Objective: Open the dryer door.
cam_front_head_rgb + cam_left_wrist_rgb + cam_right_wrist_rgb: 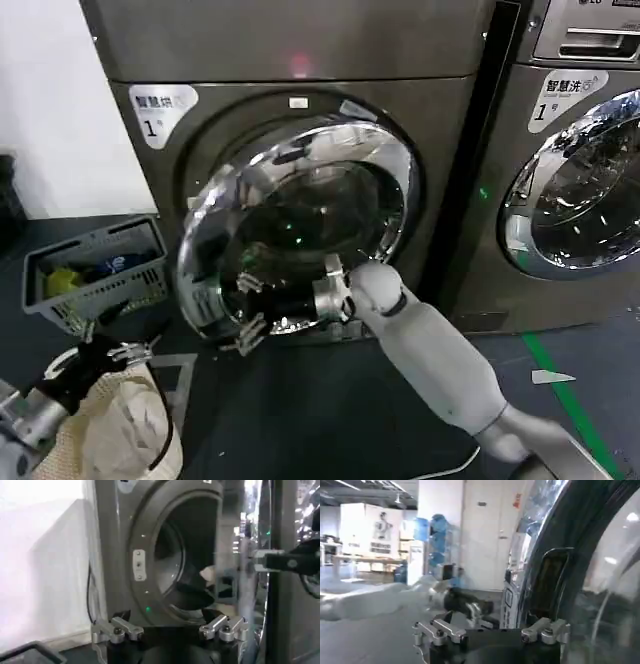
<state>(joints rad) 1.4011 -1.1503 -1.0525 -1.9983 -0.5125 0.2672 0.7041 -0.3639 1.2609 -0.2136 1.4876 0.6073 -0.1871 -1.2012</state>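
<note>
Dryer (pixel 300 60), label "1" (pixel 158 108); dryer door (pixel 290 225) ajar. Right gripper (pixel 250 310) spread wide at the lower rim, holding nothing. Left gripper (pixel 125 352) idle low, likewise spread and empty.

Large round chrome-ringed dark-glass dryer door (pixel 290 235) swung partly open toward seven o'clock, hanging upright before big bronze-grey front-loading dryer (pixel 290 45), porthole exposed.

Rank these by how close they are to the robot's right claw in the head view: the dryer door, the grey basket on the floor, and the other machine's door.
From the right claw:
1. The dryer door, swung partly open, right at the claw.
2. The grey basket, on the floor to the robot's left.
3. The other machine's door, far off to the robot's right.
</note>
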